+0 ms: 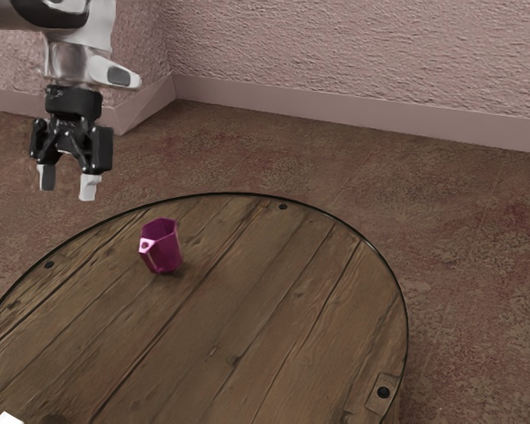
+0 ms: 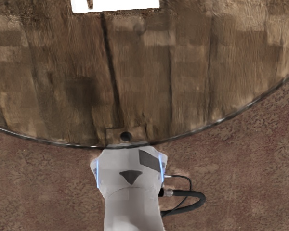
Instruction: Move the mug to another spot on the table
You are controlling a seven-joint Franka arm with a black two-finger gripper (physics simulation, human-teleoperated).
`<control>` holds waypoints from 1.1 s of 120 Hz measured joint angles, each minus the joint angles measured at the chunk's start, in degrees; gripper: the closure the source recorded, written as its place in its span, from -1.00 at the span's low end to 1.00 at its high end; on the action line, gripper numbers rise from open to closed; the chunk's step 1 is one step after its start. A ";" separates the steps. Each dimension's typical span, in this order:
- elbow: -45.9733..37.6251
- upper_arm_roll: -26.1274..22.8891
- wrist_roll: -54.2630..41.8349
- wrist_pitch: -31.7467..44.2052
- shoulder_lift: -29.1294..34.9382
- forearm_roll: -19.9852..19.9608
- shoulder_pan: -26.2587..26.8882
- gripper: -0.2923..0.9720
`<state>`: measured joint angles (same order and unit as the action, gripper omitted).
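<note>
The table (image 1: 274,353) bears the mug (image 1: 160,246), centre-left. Upper left, our jaws hang open and empty, presumably poised to approach.

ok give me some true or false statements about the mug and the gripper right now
1. The mug stands on the table, with nothing touching it. True.
2. The gripper is shut on the mug. False: it is open and empty, hanging higher than the mug and toward the exterior view's left.
3. The table is round with a wooden plank top. True.
4. The mug is blue. False: it is magenta.
</note>
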<state>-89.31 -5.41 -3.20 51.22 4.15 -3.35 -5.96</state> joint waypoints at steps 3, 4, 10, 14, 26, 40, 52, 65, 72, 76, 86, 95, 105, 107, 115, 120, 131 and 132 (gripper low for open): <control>-1.86 -0.18 -0.41 5.07 0.13 -0.09 -0.12 -0.54; -2.33 -0.22 -0.55 6.62 0.16 -0.12 -0.15 -0.54; -5.59 -0.29 -1.29 15.15 1.01 -0.25 -0.24 -0.54; -9.92 -0.29 -1.74 20.80 2.90 -0.34 -0.47 -0.54; -24.22 -0.26 -2.93 37.21 6.55 -0.73 -3.43 -0.54; -36.08 -0.14 -4.10 54.14 5.72 -1.17 -7.13 -0.54; -43.20 -0.07 -4.97 67.78 2.99 -1.34 -8.80 -0.54; -47.23 -0.04 -6.02 82.41 0.09 -1.31 -10.41 -0.54; -48.50 -0.04 -6.66 89.38 -1.23 -1.28 -11.13 -0.54; -48.88 -0.04 -7.12 92.77 -2.57 -1.27 -11.37 -0.54; -49.11 -0.04 -8.24 100.34 -5.92 -1.16 -11.84 -0.51; -48.96 -0.04 -9.22 105.83 -7.58 -0.99 -11.96 -0.49; -48.76 -0.10 -10.21 110.38 -9.24 -1.08 -11.34 -0.43; -48.74 -0.11 -10.39 111.17 -9.53 -1.10 -11.18 -0.41; -48.71 -0.12 -11.06 113.80 -10.39 -1.19 -10.83 -0.33; -48.70 -0.13 -11.44 115.08 -11.11 -1.40 -10.79 -0.29; -48.59 -0.13 -12.19 117.39 -13.03 -2.05 -10.83 -0.19; -48.57 -0.13 -12.26 117.60 -13.19 -2.11 -10.83 -0.18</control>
<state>-137.88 -5.54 -15.45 168.82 -9.04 -5.46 -16.79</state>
